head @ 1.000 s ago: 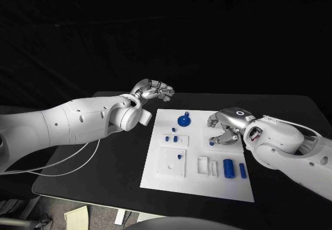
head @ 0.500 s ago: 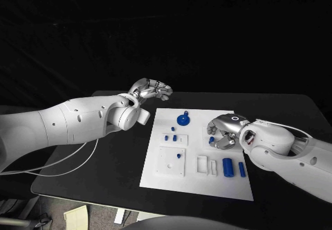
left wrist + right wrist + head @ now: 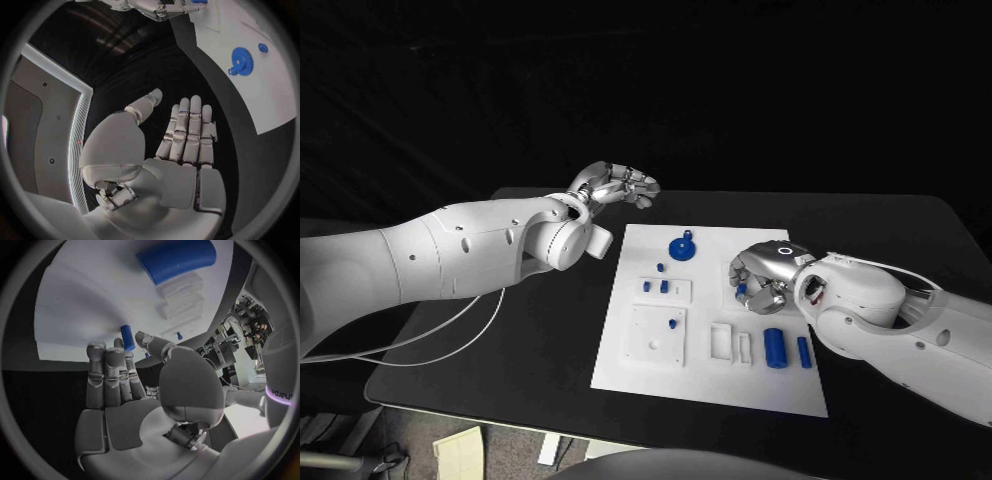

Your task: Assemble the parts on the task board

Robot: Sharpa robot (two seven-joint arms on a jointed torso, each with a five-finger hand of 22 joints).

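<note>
Hiding behind right robot hand [image 3: 759, 277]: small blue peg [image 3: 127, 336].

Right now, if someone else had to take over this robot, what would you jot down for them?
Left hand: open, holding nothing, above the table off the board's far left corner.
Right hand: over the board's right side, fingers around a small blue peg; whether it grips the peg cannot be told.
Parts: blue gear at the far end, four small pieces left of centre, two blue cylinders near right.
Done: nothing clearly assembled.
Left: fit the loose parts.
</note>
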